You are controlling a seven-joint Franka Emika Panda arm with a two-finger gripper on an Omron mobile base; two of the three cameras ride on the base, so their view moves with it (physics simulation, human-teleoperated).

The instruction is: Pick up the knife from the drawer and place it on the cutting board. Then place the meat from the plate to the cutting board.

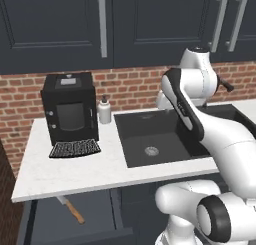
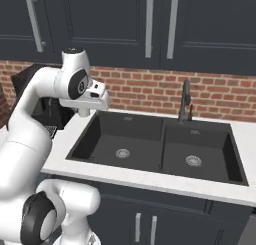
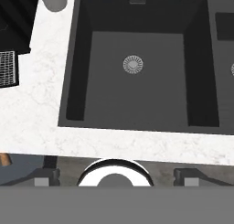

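Observation:
The knife (image 1: 73, 210), with a light brown wooden handle and a short grey blade, lies in the open slate-grey drawer (image 1: 95, 214) under the counter's left part. In the hand view only the handle's brown tip (image 3: 3, 159) peeks in at the left edge, over the drawer's floor (image 3: 25, 165). My gripper (image 3: 116, 175) hangs high above the counter's front edge by the left sink basin, to the right of the knife. Its fingertips (image 3: 45, 176) stand far apart, open, with nothing between them. The cutting board, the plate and the meat are out of view.
A black coffee machine (image 1: 69, 111) and a white soap bottle (image 1: 104, 110) stand on the white counter (image 1: 75, 171) left of the double black sink (image 2: 150, 144). A dark faucet (image 2: 185, 101) rises behind the sink. Dark upper cabinets hang above the brick wall.

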